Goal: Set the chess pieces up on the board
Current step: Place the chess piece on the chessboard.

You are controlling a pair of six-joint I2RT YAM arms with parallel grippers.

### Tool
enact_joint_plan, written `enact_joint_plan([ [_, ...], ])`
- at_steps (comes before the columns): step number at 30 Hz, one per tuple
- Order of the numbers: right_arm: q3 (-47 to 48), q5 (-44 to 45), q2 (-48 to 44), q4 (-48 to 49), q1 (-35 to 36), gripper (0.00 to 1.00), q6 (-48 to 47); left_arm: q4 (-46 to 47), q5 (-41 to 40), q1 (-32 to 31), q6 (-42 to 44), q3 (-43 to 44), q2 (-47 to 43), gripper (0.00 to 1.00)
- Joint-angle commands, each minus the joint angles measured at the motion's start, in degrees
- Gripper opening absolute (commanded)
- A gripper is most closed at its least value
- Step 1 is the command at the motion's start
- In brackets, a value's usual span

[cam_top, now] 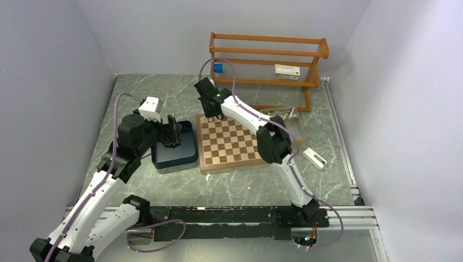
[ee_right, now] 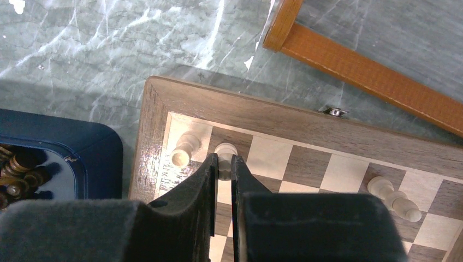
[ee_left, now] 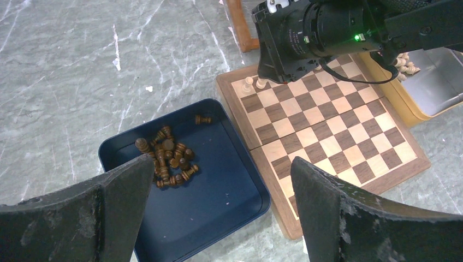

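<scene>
The board [cam_top: 235, 147] lies mid-table. My right gripper [ee_right: 224, 164] is over its far left corner, shut on a cream chess piece [ee_right: 225, 150] at the second square of the back row. Another cream piece [ee_right: 184, 150] stands on the corner square beside it. One more cream piece stands further along that row. My left gripper [ee_left: 221, 169] hangs open and empty above the dark blue tray [ee_left: 235, 218]. Several dark brown pieces [ee_left: 166, 158] are heaped in that tray's far corner.
A shallow tan tray [cam_top: 297, 124] with cream pieces [ee_left: 407, 63] sits right of the board. A wooden rack [cam_top: 267, 60] stands at the back. A small white object [cam_top: 314, 158] lies on the table right of the board.
</scene>
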Motion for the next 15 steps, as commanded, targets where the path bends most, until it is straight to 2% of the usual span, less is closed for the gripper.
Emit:
enact_joint_plan([
  [1, 1.5, -0.4, 1.6, -2.9, 0.2, 0.12, 0.5, 0.6, -0.4, -0.4, 0.8, 1.0, -0.7, 1.0],
  [9, 1.6, 0.2, 2.4, -2.3, 0.1, 0.12, 0.2, 0.6, -0.6, -0.4, 0.8, 1.0, -0.5, 1.0],
  [15, 1.2, 0.4, 2.3, -2.4, 0.1, 0.18, 0.3, 0.6, -0.6, -0.4, 0.8, 1.0, -0.5, 1.0],
])
